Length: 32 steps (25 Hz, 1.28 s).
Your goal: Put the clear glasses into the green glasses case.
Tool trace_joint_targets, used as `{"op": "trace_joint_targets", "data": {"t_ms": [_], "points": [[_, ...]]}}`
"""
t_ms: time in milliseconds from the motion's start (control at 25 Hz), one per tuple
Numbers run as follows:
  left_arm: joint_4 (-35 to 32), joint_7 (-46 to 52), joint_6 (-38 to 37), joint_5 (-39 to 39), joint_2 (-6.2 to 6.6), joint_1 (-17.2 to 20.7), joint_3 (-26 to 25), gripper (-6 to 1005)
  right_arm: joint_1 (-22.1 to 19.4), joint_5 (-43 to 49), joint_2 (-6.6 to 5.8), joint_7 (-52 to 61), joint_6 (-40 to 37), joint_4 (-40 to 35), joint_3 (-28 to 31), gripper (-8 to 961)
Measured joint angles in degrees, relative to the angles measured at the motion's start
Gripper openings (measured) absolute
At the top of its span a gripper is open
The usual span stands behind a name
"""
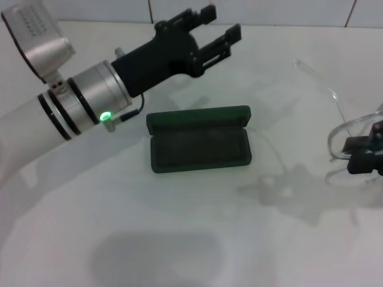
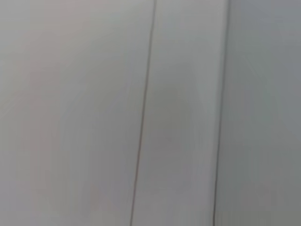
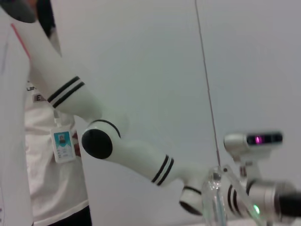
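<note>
Right wrist feed: I'm seeing the clear glasses sitting close up.
Behind them, the left arm is stretching across a white wall.

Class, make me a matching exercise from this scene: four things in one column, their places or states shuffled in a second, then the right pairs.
Things:
1. green glasses case
2. clear glasses
3. left gripper
4. right gripper

States:
A. open in the air behind the case
B. lying open on the table
C. shut at the right edge
D. held up off the table

Pairs: 1-B, 2-D, 3-A, 4-C
</note>
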State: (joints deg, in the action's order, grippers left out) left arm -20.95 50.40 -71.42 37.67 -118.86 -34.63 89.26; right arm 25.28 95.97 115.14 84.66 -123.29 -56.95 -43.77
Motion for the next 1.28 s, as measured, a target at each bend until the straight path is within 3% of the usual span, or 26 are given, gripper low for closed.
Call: {"op": "trace_joint_targets", "data": {"t_ms": [160,440,800,1280], "points": [[0.57,0.89,1.10,2.61,0.06,-0.36,-0.02,669,-1.10,-4.19,0.05,-5.52,-0.05,1.22,-1.28,120],[-0.25,5.83,1.19,10.06,-1.05,-3.58,1.16,669,0.00,-6.75,0.06,-9.77,-0.03,5.40,-3.86,120],[-2.44,8.61,-3.56,9.42,-1.63,-6.30,5.64,669,2.78,-6.49,0.13,-12.09,0.45,12.33,-5.20,119],[-3.63,9.04,-8.46,6.40,-1.24,-6.35,5.16,669,4.32,-5.19,-0.01,-12.62,3.40,16.41,-5.42,119]]}}
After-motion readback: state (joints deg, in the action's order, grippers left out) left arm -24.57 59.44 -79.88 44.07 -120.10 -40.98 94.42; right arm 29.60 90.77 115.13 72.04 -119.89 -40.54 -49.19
